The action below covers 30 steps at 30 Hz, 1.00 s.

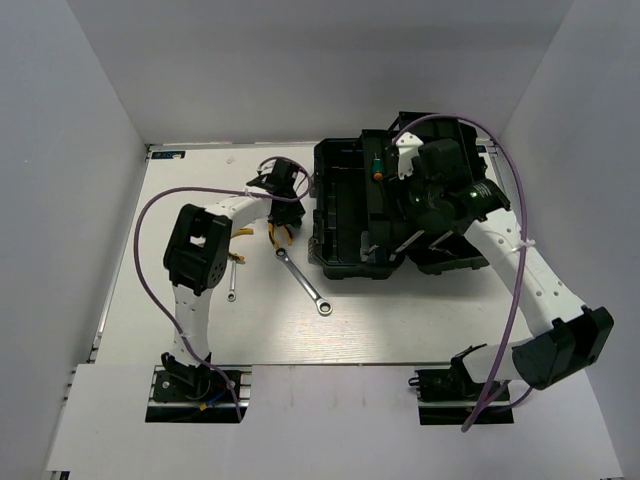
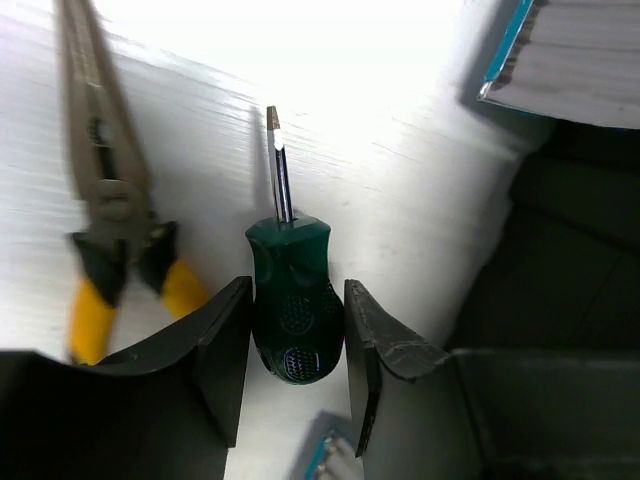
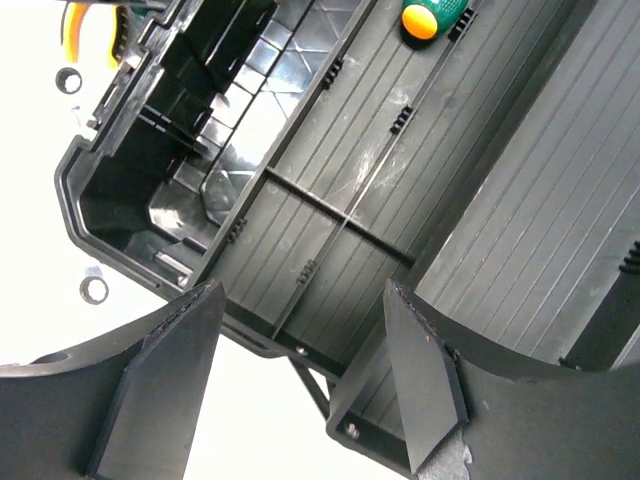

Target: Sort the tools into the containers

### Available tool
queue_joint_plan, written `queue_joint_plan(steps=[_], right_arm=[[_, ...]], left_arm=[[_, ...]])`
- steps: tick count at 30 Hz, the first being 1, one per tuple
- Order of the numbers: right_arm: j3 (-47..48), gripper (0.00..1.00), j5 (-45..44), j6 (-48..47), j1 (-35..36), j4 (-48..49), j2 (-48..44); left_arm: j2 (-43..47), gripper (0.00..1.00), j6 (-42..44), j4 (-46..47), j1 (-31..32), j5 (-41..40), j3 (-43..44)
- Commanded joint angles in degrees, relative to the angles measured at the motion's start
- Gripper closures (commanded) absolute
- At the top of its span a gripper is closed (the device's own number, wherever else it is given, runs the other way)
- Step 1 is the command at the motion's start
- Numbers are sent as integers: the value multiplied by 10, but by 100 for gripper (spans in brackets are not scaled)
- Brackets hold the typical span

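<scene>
At the far left of the table lies the small silver wrench [image 1: 232, 280], untouched. Beside it the left gripper [image 2: 295, 288] is low over the tabletop with its fingers [image 2: 228, 345] pressed against both sides of a green-handled screwdriver [image 2: 292, 310]; no gap shows on either side of the handle, so I judge it clamped. The yellow-handled pliers [image 2: 110, 230] lie just beside that screwdriver, apart from it, and the long ratchet wrench [image 1: 303, 282] rests near the front of the black toolbox [image 1: 345, 215]. The toolbox stands open right of centre, and a second green screwdriver [image 3: 430, 18] is already in one of its ribbed tray compartments. The right gripper [image 3: 300, 295] hangs over that tray with its fingers wide apart and nothing between them (it looks idle for now). The step in hand seems to be the pickup of the first-named screwdriver. Next it needs a straight lift clear of the pliers, then a carry rightwards over the toolbox wall before release into a compartment.
</scene>
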<state>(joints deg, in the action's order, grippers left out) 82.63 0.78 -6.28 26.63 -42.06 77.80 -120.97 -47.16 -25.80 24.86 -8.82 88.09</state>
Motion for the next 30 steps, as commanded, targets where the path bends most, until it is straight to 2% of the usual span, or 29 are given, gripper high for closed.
queue_joint_plan(steps=[1, 4, 8, 12, 15, 17, 20, 23, 30], right_arm=[[-15, 29, 12, 4, -3, 4, -31], [-28, 29, 9, 4, -5, 6, -46], [-37, 29, 6, 7, -9, 8, -56], [-47, 29, -2, 7, -16, 12, -65], [-53, 29, -25, 2, -18, 15, -74], [-58, 29, -52, 2, -23, 19, -80], [-69, 30, -87, 2, -30, 32, -92], [-80, 32, -102, 0, -40, 40, -107], [-95, 32, -90, 6, -60, 46, -120]], left_arm=[[95, 96, 54, -18, -3, -53, 12], [149, 96, 86, -18, -3, -78, 12], [195, 96, 110, 27, 4, -60, 1], [209, 99, 158, 71, 14, 83, 14], [181, 100, 174, 110, 29, 192, 47], [141, 100, 183, 111, 48, 261, 101], [102, 100, 193, 90, 75, 314, 181], [77, 100, 199, 90, 94, 335, 219], [50, 99, 175, 102, 117, 311, 219]])
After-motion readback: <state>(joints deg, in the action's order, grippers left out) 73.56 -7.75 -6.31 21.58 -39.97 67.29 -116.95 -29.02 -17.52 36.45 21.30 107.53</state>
